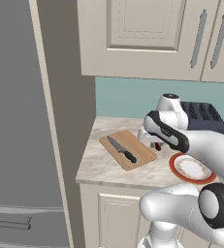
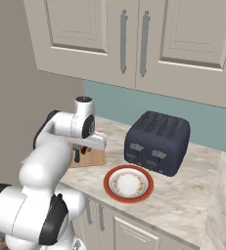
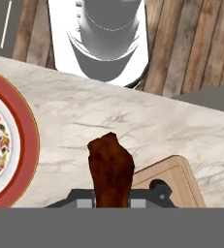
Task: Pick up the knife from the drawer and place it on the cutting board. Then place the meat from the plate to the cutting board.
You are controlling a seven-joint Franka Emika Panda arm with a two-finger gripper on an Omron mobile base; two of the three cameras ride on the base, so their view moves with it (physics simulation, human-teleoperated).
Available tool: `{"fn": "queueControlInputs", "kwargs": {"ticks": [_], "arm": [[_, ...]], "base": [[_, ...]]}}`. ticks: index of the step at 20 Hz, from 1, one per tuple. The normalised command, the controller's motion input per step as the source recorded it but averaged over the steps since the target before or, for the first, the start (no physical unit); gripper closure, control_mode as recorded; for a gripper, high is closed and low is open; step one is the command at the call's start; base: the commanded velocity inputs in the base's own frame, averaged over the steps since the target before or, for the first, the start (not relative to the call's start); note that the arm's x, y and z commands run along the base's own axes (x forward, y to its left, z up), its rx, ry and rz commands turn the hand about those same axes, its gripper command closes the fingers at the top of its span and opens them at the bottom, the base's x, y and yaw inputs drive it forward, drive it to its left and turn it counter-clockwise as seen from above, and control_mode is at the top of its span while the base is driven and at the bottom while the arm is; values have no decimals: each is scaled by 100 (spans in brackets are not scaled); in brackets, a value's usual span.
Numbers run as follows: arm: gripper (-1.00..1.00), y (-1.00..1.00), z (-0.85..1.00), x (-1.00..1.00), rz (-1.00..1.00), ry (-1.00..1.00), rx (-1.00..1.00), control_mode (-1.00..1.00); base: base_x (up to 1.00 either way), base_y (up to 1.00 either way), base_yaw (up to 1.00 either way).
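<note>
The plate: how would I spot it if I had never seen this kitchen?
Start at the dark toaster standing on the marble counter against the teal wall. Right in front of it, near the counter's front edge, lies the plate, beside the wooden cutting board. It is the one round thing there, with a red rim and a pale patterned centre.

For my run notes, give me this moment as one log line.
tool: shut on meat | meat: lifted, between plate and cutting board | knife: on board | plate: without meat
</note>
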Motion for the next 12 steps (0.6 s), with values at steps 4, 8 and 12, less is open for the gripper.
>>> {"fn": "queueControlInputs", "kwargs": {"ticks": [4, 8, 12], "arm": [[100, 7, -8, 0, 11, 0, 0, -100], [100, 20, -6, 0, 9, 0, 0, -100], [100, 18, -11, 0, 8, 0, 0, -100]], "base": [[0, 0, 0], [0, 0, 0], [0, 0, 0]]}}
